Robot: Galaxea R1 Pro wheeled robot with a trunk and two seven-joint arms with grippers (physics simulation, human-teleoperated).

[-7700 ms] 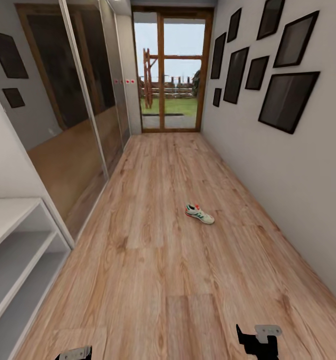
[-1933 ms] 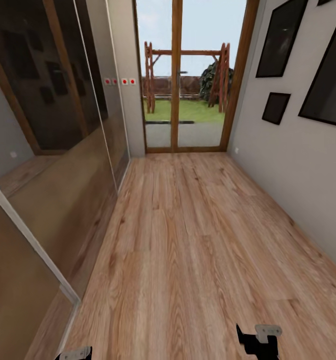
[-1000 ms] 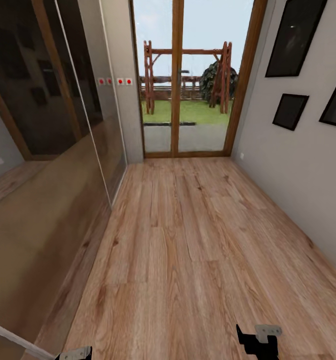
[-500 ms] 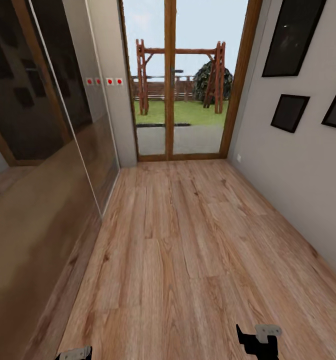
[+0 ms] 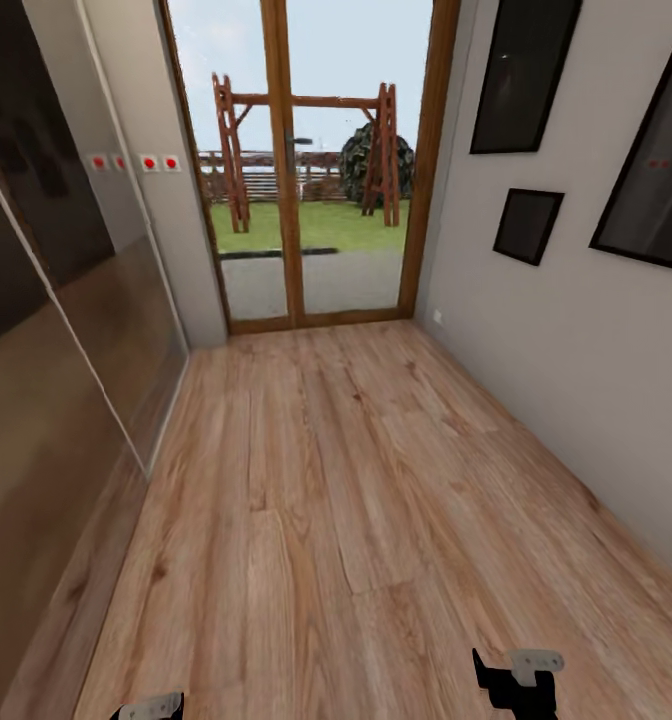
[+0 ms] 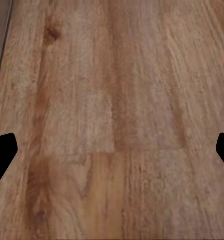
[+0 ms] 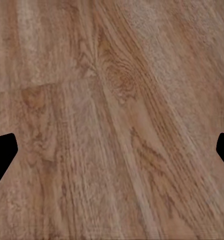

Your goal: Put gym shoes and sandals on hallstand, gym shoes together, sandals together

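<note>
head view: the corridor floor (image 5: pixel 326 520), light wood-plank laminate, is shown running to a wood-framed glazed door (image 5: pixel 296 170), through which grass and a timber swing frame (image 5: pixel 306 150) are seen. a glossy sliding wardrobe front (image 5: pixel 66 330) is set along the left side; dark picture frames (image 5: pixel 526 225) are hung on the grey wall (image 5: pixel 576 400) at the right. no gym shoes, sandals or hallstand are presented in these views, so their whereabouts cannot be told from here.

the left claw (image 5: pixel 148 708) and the right claw (image 5: pixel 521 680) are seen low at the lower edge of the head view. in the wrist views, the left claw (image 6: pixel 112 150) and the right claw (image 7: pixel 112 150) are each shown with dark fingertips (image 6: pixel 3 150) (image 7: pixel 3 150) spread wide apart over bare planks, nothing being held between them.

risks, as judged: a dead end is faced, and the task's things are probably to be sought elsewhere. if the base is driven further on, the door or the wall could be struck; if it is turned tightly, the wardrobe front could be grazed by an arm. a shoe lying outside the field of view could be run over while the base is being repositioned. the floor ahead is not obstructed by anything that is seen.
</note>
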